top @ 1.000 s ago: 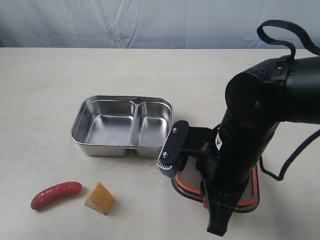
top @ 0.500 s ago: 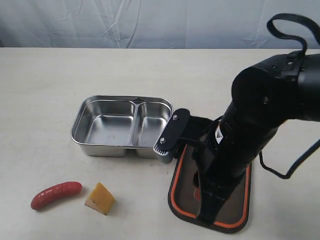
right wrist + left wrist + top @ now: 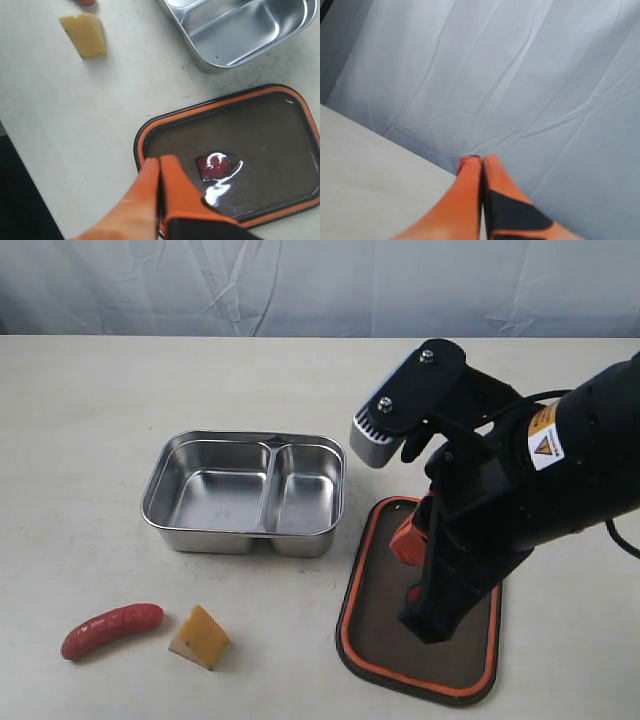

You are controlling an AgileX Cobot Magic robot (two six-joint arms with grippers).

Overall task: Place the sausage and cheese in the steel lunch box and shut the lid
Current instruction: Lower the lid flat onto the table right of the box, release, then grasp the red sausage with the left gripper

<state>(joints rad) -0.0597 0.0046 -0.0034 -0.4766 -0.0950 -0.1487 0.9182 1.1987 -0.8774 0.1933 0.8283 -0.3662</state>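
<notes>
Bearing a yellow warning sticker, right arm overhangs lid.

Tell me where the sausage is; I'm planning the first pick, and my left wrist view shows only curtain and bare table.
Observer: In the exterior view the sausage lies on the table, lower left, nearer the camera than the steel lunch box.
Operator: Anything in the box?
Observer: No, both compartments are empty.
Operator: And the lid?
Observer: The lid lies flat on the table, right of the box, with the right gripper shut over it.
</notes>
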